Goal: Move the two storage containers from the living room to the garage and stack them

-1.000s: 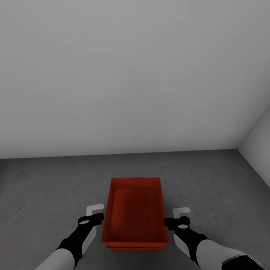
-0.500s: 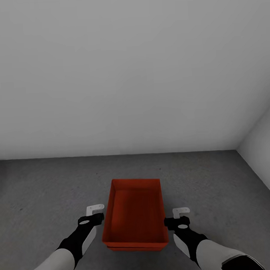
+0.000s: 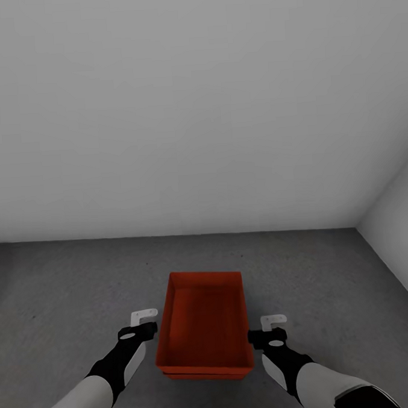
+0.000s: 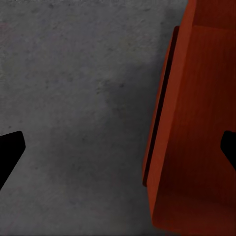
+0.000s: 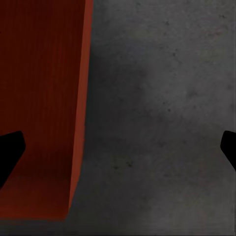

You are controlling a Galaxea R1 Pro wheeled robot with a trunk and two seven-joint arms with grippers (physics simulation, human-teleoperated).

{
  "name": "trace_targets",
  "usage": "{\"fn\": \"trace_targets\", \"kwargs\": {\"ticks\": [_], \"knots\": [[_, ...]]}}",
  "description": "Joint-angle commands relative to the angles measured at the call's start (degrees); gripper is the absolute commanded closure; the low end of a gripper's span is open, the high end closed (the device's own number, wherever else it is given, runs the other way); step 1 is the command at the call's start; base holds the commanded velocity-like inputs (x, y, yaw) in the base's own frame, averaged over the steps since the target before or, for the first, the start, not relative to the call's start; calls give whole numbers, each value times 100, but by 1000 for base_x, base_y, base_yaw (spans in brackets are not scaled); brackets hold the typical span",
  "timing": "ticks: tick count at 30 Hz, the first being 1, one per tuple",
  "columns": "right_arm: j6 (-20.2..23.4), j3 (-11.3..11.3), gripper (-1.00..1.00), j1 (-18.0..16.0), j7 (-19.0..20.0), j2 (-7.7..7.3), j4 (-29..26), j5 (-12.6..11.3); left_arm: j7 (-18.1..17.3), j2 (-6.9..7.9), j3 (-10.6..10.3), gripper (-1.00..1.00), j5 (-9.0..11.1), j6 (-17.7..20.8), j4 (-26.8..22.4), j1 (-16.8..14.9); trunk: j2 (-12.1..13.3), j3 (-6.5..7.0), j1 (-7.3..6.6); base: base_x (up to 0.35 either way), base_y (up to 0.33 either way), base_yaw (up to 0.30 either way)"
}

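Note:
The two orange-red storage containers (image 3: pixel 202 325) stand stacked on the dark grey concrete garage floor (image 3: pixel 64 285), the upper one nested in the lower, whose rim (image 3: pixel 202 373) shows beneath. In the left wrist view a dark seam runs between the two containers' walls (image 4: pixel 191 123). My left gripper (image 3: pixel 142 325) hangs open just left of the stack, holding nothing. My right gripper (image 3: pixel 273 328) hangs open just right of it. In both wrist views the dark fingertips (image 4: pixel 10 152) (image 5: pixel 10 152) stand wide apart, with a container wall (image 5: pixel 44 98) off to one side.
A plain white-grey wall (image 3: pixel 198 108) rises behind the stack, and a second wall (image 3: pixel 399 240) closes the corner at the right. Bare concrete stretches left of the stack and in front of the wall.
The whole view has shifted very slightly, so the stack sits a touch lower in the picture. Both arms and the containers hold their places.

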Motion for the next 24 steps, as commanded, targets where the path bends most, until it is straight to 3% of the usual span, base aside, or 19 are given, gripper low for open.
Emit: {"fn": "trace_targets", "kwargs": {"ticks": [1,9,13,24], "knots": [[-19,49,-100,-4,-18,3,14,-62,43,6,-49,-100,57,30,-9,-1,39,14,-22,0,0,0],[-1,52,-100,-4,-14,15,271,-64,55,25,-49,-100,69,49,70,-1,359,158,-198,0,0,0],[23,47,-100,33,-14,15,647,-65,56,56,-52,-100,85,39,427,-1,520,229,-286,0,0,0],[44,45,-100,23,-80,1,718,-64,55,143,-49,-100,94,35,854,-1,961,427,-528,0,0,0]]}}
